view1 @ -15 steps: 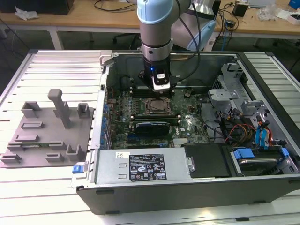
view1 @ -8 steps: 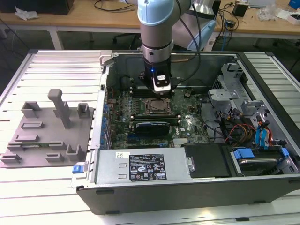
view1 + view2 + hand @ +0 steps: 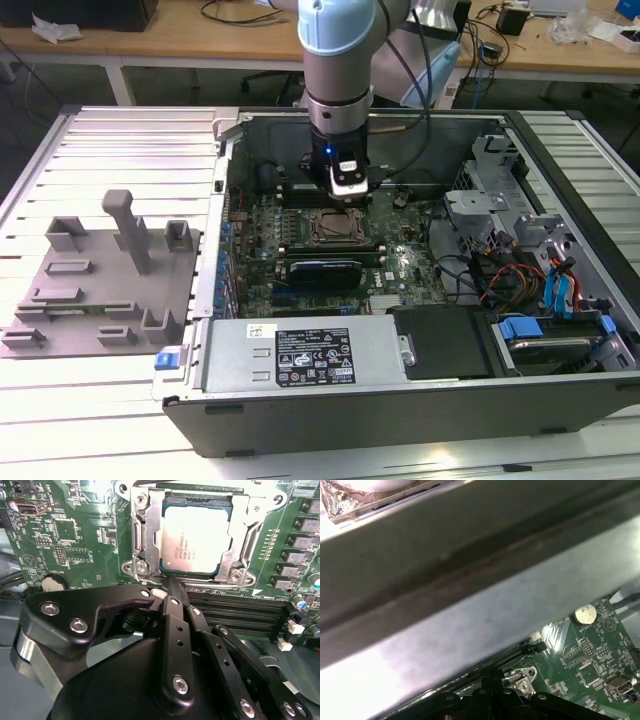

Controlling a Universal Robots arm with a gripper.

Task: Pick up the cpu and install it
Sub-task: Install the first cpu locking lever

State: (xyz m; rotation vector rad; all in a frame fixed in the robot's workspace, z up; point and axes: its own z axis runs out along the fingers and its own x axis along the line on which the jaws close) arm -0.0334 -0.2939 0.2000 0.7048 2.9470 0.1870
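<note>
The cpu [image 3: 197, 539], a small square chip with a pale silver top, lies flat inside the metal-framed socket [image 3: 142, 540] on the green motherboard [image 3: 75, 535]. In the second wrist view my gripper [image 3: 171, 585] has its black fingers drawn together to one thin tip, shut on nothing. That tip sits right at the socket's edge, beside the cpu. In the exterior view the gripper [image 3: 345, 188] hangs just above the socket [image 3: 335, 228] in the open computer case [image 3: 400, 400].
A grey plastic plate with upright pegs [image 3: 105, 275] lies on the slatted table at the exterior view's left. Memory slots [image 3: 235, 612] run beside the socket. Drive bays and cables [image 3: 530, 280] crowd the case at the exterior view's right. A grey chassis wall [image 3: 470, 595] stands close by.
</note>
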